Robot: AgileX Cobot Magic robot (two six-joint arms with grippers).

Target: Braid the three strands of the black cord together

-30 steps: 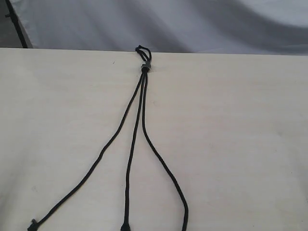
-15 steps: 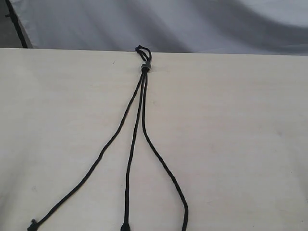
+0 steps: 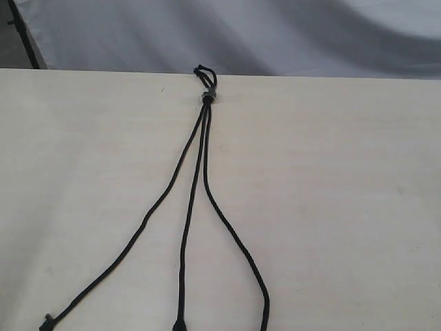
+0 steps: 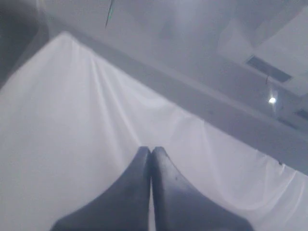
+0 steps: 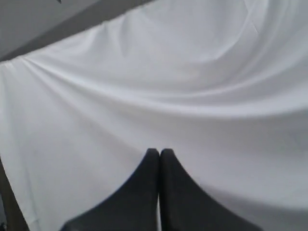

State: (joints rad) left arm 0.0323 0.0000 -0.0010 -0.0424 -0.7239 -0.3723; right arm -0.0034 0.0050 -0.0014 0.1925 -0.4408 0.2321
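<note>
The black cord (image 3: 204, 138) lies on the pale wooden table (image 3: 344, 193), joined at a small grey clamp (image 3: 207, 97) with a tiny loop (image 3: 204, 73) at the far edge. Its three strands fan out unbraided toward the near edge: the left strand (image 3: 131, 245) ends in a frayed knot (image 3: 47, 322), the middle strand (image 3: 185, 248) ends in a knot (image 3: 179, 325), and the right strand (image 3: 241, 252) runs out of view. Neither arm shows in the exterior view. My left gripper (image 4: 151, 150) and right gripper (image 5: 160, 152) are shut on nothing, facing white cloth.
A white cloth backdrop (image 3: 275, 34) hangs behind the table's far edge. A dark pole (image 3: 24, 38) stands at the back left. A ceiling with a small light (image 4: 272, 100) shows in the left wrist view.
</note>
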